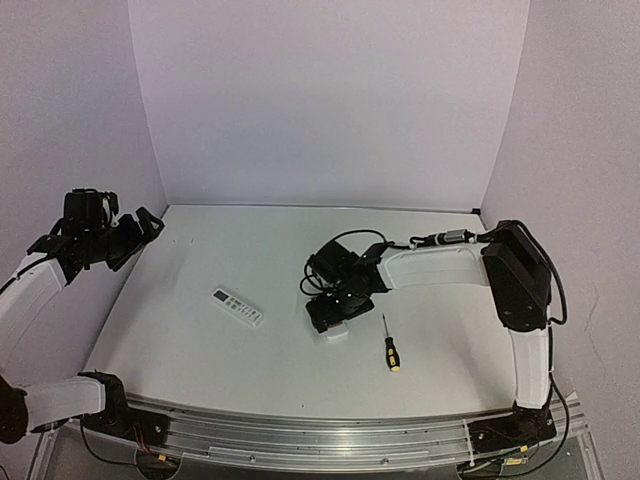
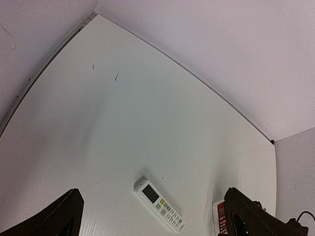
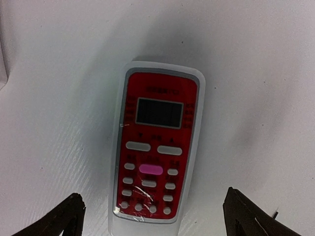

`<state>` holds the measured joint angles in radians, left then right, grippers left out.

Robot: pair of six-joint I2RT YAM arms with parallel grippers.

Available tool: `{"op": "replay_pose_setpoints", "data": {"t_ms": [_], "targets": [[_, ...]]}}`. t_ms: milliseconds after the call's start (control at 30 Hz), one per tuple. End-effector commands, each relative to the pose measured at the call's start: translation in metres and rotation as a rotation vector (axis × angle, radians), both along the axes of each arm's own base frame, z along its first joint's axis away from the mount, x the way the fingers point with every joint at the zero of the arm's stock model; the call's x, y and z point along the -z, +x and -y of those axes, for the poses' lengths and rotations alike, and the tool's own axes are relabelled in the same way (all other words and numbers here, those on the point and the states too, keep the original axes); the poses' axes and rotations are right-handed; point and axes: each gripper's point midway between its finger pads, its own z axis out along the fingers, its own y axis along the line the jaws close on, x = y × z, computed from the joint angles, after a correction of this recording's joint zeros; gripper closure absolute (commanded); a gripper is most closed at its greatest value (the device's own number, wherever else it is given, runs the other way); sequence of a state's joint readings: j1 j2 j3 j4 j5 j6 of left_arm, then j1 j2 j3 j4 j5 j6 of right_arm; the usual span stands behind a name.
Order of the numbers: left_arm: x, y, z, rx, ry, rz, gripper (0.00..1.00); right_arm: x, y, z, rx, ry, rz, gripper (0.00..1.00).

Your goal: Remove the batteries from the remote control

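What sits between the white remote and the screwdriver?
In the top view, the right gripper, open above the red remote, sits between the white remote and the screwdriver. The right wrist view confirms the red remote under it.

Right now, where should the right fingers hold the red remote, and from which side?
Grip the red remote across its long edges, mid-body, coming straight down. It lies flat, buttons up, and the open right fingers straddle its narrow width.

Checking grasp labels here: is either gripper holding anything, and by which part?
Nothing is held. The right gripper is open over the face-up red remote; the left gripper is open too, off to the side.
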<state>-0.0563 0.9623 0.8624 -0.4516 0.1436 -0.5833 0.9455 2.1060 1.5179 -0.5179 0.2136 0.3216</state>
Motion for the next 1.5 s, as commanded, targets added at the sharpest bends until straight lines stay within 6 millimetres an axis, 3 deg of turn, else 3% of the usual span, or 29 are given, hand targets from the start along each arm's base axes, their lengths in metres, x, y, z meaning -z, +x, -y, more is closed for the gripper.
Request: {"op": "replay_pose_setpoints", "data": {"t_ms": [0, 200, 367, 467, 567, 700, 767, 933, 1000, 1100, 1300, 1467], "targets": [[-0.006, 0.001, 0.004, 0.010, -0.028, 0.034, 0.00, 0.019, -0.007, -0.014, -0.045, -0.063, 0.022, 0.11], [-0.011, -0.001, 0.008, 0.027, -0.051, 0.029, 0.00, 0.038, -0.009, -0.001, 0.012, -0.106, 0.011, 0.26], [-0.015, -0.004, 0.013, 0.058, -0.061, 0.056, 0.00, 0.036, -0.013, 0.002, 0.056, -0.077, -0.005, 0.65], [-0.020, -0.004, 0.024, 0.125, -0.076, 0.086, 0.00, 0.018, -0.024, -0.009, 0.047, 0.015, -0.052, 0.76], [-0.032, -0.005, 0.051, 0.298, -0.112, 0.156, 0.00, -0.019, -0.038, -0.028, 0.010, 0.158, -0.116, 0.85], [-0.049, -0.029, 0.115, 0.755, -0.190, 0.322, 0.00, -0.078, -0.064, -0.040, -0.054, 0.402, -0.310, 0.95], [-0.043, -0.048, 0.145, 0.962, -0.134, 0.427, 0.00, -0.104, -0.078, -0.042, -0.091, 0.511, -0.424, 1.00], [-0.020, -0.106, 0.204, 1.349, 0.013, 0.616, 0.00, -0.172, -0.133, -0.051, -0.291, 0.732, -0.702, 1.00], [-0.019, -0.117, 0.211, 1.436, 0.049, 0.694, 0.00, -0.198, -0.151, -0.051, -0.352, 0.798, -0.818, 1.00], [-0.026, -0.129, 0.214, 1.527, 0.065, 0.809, 0.01, -0.222, -0.163, -0.050, -0.404, 0.844, -0.886, 1.00], [-0.038, -0.143, 0.218, 1.668, 0.081, 0.953, 0.05, -0.248, -0.180, -0.063, -0.463, 0.875, -0.982, 1.00], [-0.047, -0.157, 0.218, 1.750, 0.033, 1.042, 0.09, -0.267, -0.175, -0.074, -0.469, 0.914, -0.981, 1.00]]}}
